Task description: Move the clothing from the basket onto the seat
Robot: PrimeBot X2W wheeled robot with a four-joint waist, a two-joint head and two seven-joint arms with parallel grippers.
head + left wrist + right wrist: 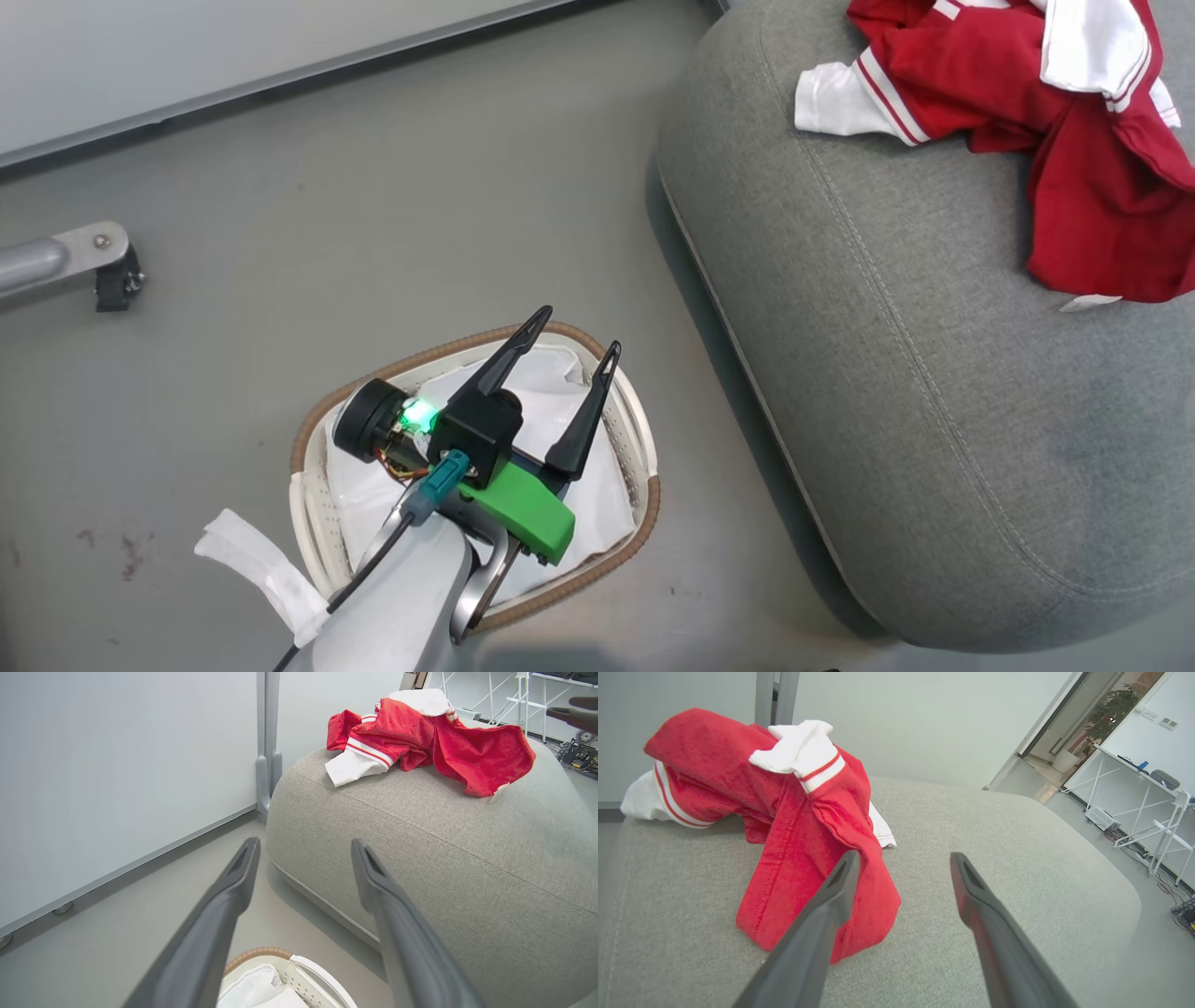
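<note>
Grey floor is carrying the basket, its white liner showing inside. The left gripper is hanging over the basket, jaws standing wide apart and gripping nothing. The clothing is lying crumpled on the seat, with a white tag at its hem too small to read. The right gripper is hovering just beside the clothing, jaws spread wide and empty.

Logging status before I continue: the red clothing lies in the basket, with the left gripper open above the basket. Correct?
No. The clothing lies on the seat, not in the basket; the head view shows it. The left gripper is open above the basket, as you said.
</note>
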